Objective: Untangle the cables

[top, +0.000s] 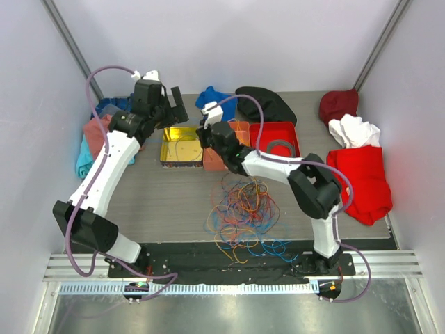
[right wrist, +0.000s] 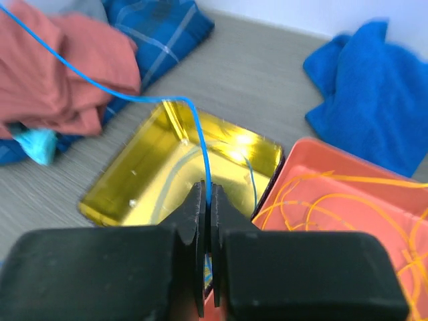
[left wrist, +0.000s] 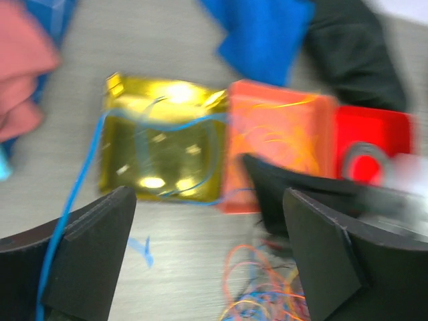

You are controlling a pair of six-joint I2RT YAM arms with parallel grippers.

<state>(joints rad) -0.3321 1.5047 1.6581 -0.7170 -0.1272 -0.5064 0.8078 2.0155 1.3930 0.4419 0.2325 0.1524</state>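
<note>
Cables [top: 243, 212] lie in a loose heap of thin orange, blue, red and yellow loops on the bench [top: 160, 195] between the arms. By the gold tray [right wrist: 134, 180] the left claw [left wrist: 210, 251] gapes wide, holding nothing; the right claw [right wrist: 207, 200] is clamped on one blue strand [right wrist: 204, 154]

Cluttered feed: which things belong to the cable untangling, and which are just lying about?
Job: cable tangle; blue cable pinched in right gripper; gold tray; orange tray.
Lying about: blue cloth; black cloth; red clothes; white cloth; pink cloth; grey coil.
</note>
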